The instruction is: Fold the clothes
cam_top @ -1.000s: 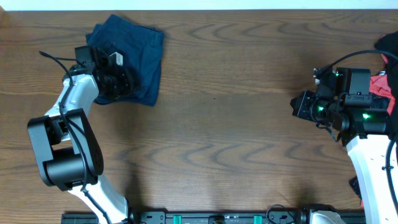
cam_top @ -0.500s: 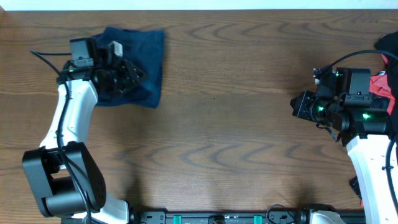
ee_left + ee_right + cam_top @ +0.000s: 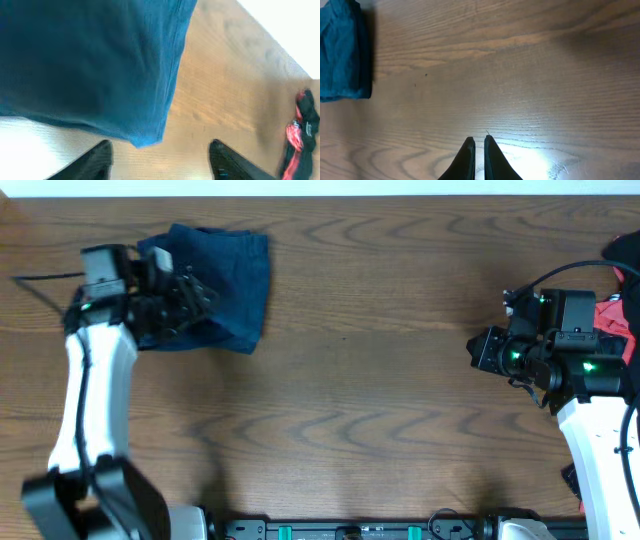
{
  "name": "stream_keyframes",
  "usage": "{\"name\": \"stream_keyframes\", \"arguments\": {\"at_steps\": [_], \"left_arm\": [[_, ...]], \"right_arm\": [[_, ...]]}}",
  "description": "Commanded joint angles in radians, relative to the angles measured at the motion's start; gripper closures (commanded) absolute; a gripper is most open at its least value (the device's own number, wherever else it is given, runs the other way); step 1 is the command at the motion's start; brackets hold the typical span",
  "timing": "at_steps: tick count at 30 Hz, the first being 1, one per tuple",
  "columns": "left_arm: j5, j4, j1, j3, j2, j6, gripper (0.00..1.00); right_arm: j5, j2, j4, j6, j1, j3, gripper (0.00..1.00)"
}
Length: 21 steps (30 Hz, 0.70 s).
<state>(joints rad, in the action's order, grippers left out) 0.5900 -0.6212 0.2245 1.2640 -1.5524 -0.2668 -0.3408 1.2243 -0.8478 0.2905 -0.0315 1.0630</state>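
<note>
Hovering with my left claw (image 3: 160,146) spread wide and empty, I sit at the edge of the one pair of navy shorts (image 3: 225,280), which lies folded in a compact bundle at the far left of the wooden table (image 3: 360,380). My second, right claw (image 3: 477,141) is pinched closed on nothing, well apart from them. One red-and-black garment (image 3: 615,305) lies at the right edge.

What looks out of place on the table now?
Nothing spilled or damaged. The navy shorts lie folded at the far left, lower edge slightly uneven. A red-and-black garment sits bunched at the right edge, partly out of view.
</note>
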Motion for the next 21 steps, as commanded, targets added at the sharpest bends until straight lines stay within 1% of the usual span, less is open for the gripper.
{"name": "stream_keyframes", "arguments": {"at_steps": [1,2,4,5,9,13,16,18,20,21], "left_arm": [[-0.158,0.034,-0.003,0.024,0.039,0.032,0.59],[-0.203,0.050,-0.008,0.019,0.030,0.063,0.71],[-0.269,0.064,-0.007,0.012,-0.005,0.103,0.90],[-0.287,0.064,-0.003,0.011,-0.031,0.102,0.94],[-0.285,0.088,0.020,0.011,-0.187,0.114,0.94],[-0.292,0.128,0.023,0.011,-0.369,0.191,0.94],[-0.365,0.107,0.030,0.011,-0.425,0.195,0.93],[-0.394,0.095,0.037,0.013,-0.416,0.196,0.85],[-0.393,0.072,0.042,0.024,-0.385,0.196,0.83],[-0.393,0.056,0.044,0.032,-0.362,0.196,0.75]], "right_arm": [[-0.003,-0.002,0.011,-0.018,-0.007,0.003,0.93],[-0.003,-0.002,0.013,-0.018,-0.007,0.003,0.93],[-0.001,-0.002,0.018,-0.019,-0.007,0.003,0.92],[0.002,-0.002,0.019,-0.019,-0.007,0.003,0.92],[0.001,-0.002,0.017,-0.019,-0.007,0.003,0.92],[0.001,-0.002,0.018,-0.019,-0.007,0.003,0.92],[0.001,-0.002,0.016,-0.019,-0.007,0.003,0.93],[0.001,-0.002,0.014,-0.019,-0.007,0.003,0.93],[0.001,-0.002,0.014,-0.019,-0.006,0.003,0.93],[0.001,-0.002,0.014,-0.019,-0.006,0.003,0.93]]}}
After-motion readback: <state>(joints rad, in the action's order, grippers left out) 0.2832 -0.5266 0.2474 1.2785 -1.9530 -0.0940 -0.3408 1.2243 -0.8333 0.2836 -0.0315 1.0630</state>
